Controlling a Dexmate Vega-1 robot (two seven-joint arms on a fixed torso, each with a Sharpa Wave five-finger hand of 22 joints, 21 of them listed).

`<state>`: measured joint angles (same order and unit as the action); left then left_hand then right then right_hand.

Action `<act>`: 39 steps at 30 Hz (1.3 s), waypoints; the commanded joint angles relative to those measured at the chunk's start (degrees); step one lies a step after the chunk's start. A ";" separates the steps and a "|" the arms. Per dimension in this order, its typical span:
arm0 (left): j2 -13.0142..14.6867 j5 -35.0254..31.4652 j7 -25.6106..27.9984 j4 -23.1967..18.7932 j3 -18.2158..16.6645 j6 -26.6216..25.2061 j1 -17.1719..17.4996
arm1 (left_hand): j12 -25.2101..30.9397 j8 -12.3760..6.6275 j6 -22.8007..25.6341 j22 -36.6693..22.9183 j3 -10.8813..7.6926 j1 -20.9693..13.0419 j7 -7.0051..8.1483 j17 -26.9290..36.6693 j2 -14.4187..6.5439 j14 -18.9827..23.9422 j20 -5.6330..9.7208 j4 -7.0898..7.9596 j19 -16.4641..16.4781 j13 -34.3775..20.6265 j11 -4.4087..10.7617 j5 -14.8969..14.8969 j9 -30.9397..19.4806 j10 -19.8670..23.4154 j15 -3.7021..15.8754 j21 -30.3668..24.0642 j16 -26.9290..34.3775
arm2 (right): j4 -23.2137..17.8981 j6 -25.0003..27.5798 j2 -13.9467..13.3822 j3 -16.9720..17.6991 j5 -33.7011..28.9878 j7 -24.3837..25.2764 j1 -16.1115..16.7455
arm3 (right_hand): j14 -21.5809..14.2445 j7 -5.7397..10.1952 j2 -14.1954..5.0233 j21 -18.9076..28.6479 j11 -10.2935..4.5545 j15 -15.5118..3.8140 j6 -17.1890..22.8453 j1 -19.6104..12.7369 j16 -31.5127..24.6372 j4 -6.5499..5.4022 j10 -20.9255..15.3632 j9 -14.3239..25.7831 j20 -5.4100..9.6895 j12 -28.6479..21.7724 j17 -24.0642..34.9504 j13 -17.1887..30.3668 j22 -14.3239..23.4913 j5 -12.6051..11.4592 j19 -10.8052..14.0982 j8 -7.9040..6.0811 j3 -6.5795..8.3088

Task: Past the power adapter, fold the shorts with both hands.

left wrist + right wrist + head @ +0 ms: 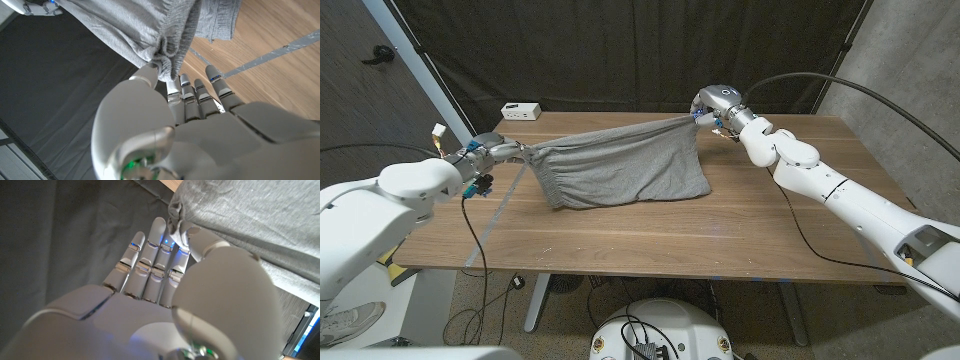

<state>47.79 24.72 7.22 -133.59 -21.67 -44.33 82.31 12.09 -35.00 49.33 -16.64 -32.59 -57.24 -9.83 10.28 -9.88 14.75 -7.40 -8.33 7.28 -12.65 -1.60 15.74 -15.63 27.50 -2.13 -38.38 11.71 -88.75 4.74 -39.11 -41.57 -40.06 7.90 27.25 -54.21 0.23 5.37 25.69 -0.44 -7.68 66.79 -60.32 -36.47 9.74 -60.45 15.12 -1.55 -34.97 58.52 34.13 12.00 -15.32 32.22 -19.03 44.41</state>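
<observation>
the grey shorts (620,165) hang stretched between both hands above the worktop (740,225), lower hem brushing the wood. the left hand (498,150) pinches the gathered waistband; the right hand (708,113) pinches the opposite corner. a white power adapter (520,110) sits at the far edge, bare wood nearer.

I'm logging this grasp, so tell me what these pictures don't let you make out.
- Head view: power adapter too small to read details.
- Head view: left hand fingers hidden by the shorts.
- Right wrist view: right hand pinch point covered by cloth.
- Shorts' far side hidden.
</observation>
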 commanded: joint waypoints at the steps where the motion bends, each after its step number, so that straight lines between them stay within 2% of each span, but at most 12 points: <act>1: -3.20 0.37 11.92 -2.85 6.57 -4.20 -3.66 | 0.39 -0.01 -0.08 -0.27 -0.56 0.25 0.29 0.35 -0.57 1.73 0.07 0.33 1.33 -0.12 0.29 0.46 -21.88 1.07 0.41 -1.04 0.70 | 8.31 -2.49 3.07 -3.12 0.49 2.28 -5.24 | 0.49 0.29 -1.37 0.31 -0.37 -3.26 -0.56 -0.39 -0.59 -0.09 0.02 0.02 0.24 0.24 0.87 -0.11 0.03 0.56 0.05 0.12 0.37; 9: -5.07 -0.22 19.59 -3.01 11.49 -6.01 -7.39 | 0.62 0.19 -0.37 -0.40 -0.84 0.65 0.74 0.49 -0.68 3.64 0.15 0.69 2.33 -0.17 0.66 0.41 -21.40 1.74 0.99 -2.10 1.17 | 13.87 -4.10 5.13 -5.16 1.23 3.65 -8.68 | 0.51 0.57 -1.89 0.50 -0.56 -3.41 -0.99 -0.34 -0.53 -0.15 0.25 -0.13 0.43 0.56 0.84 -0.45 0.01 1.46 0.08 0.34 0.00; 12: -6.47 -0.57 22.90 -3.03 13.25 -6.81 -8.83 | 0.62 0.20 -0.42 -0.45 -0.97 0.77 0.73 0.54 -0.66 4.14 0.13 0.77 2.60 -0.19 0.63 0.39 -21.26 1.80 1.21 -2.46 1.25 | 15.85 -4.41 6.02 -6.18 0.91 4.62 -9.93 | 0.59 0.60 -2.14 0.58 -0.48 -3.28 -1.18 -0.41 -0.55 -0.15 0.24 -0.18 0.46 0.64 0.84 -0.57 0.00 1.82 0.11 0.43 -0.23; 13: -7.15 -0.74 24.26 -3.02 14.08 -7.20 -9.55 | 0.63 0.21 -0.45 -0.46 -1.00 0.80 0.78 0.56 -0.70 4.21 0.11 0.82 2.62 -0.19 0.60 0.39 -21.24 1.83 1.24 -2.51 1.26 | 17.12 -4.97 6.69 -6.51 1.34 4.68 -10.62 | 0.59 0.71 -2.23 0.63 -0.89 -3.30 -1.25 -0.54 -0.52 -0.05 0.32 -0.22 0.46 0.64 0.70 -0.51 -0.01 2.10 0.10 0.47 -0.44; 17: -7.67 -0.92 26.93 -2.81 16.10 -8.98 -11.34 | 0.75 0.17 -0.49 -0.51 -1.12 0.93 0.79 0.60 -0.68 4.72 0.16 0.90 2.81 -0.20 0.71 0.37 -21.21 2.21 1.22 -2.85 1.35 | 19.65 -5.50 7.96 -7.93 0.89 6.36 -12.09 | 0.71 0.75 -2.53 0.71 -0.79 -3.42 -1.40 -0.57 -0.56 -0.10 0.40 -0.27 0.49 0.75 0.72 -0.64 -0.01 2.47 0.12 0.54 -0.77; 25: -8.42 -1.06 30.42 -1.89 18.98 -11.27 -13.79 | 1.08 0.57 -1.45 -0.64 -1.40 1.38 1.36 0.84 -0.80 5.84 -0.14 1.32 2.81 -0.26 1.71 0.25 -20.74 3.28 1.10 -3.59 1.56 | 23.36 -4.95 10.00 -10.72 -0.10 7.90 -14.37 | 0.90 1.27 -3.89 1.07 -1.13 -3.65 -2.32 -0.66 -0.75 -0.37 0.68 -0.50 0.65 1.05 0.10 -1.00 -0.05 4.14 0.27 1.02 -2.80; 39: -9.89 -2.79 35.58 0.23 24.63 -14.29 -18.00 | 1.32 0.62 -1.53 -0.77 -1.81 1.76 1.78 0.95 -0.64 6.83 -0.49 1.51 3.06 -0.41 1.72 0.18 -20.19 4.17 1.21 -4.53 1.60 | 30.12 -5.16 13.57 -14.76 -0.12 9.95 -18.03 | 1.39 1.83 -5.55 1.54 -1.65 -3.99 -3.57 -1.21 -1.27 -0.34 1.03 -0.84 0.97 1.24 -0.39 -1.32 -0.12 5.25 0.36 1.72 -5.76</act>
<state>39.40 23.47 37.63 -134.96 -1.79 -55.78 67.85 13.15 -33.98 47.69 -17.17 -34.06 -55.58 -8.21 11.09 -10.34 20.74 -7.48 -6.85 9.96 -12.94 -1.42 15.91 -24.88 29.51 -1.03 -42.33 12.94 -64.61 -0.12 -28.69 -52.92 -40.07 16.23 12.52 -52.97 1.85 0.72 27.01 -1.78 -7.67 63.72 -61.39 -37.32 9.34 -59.33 14.30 -0.89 -33.75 58.08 32.77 11.71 -10.35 32.48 -17.69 39.18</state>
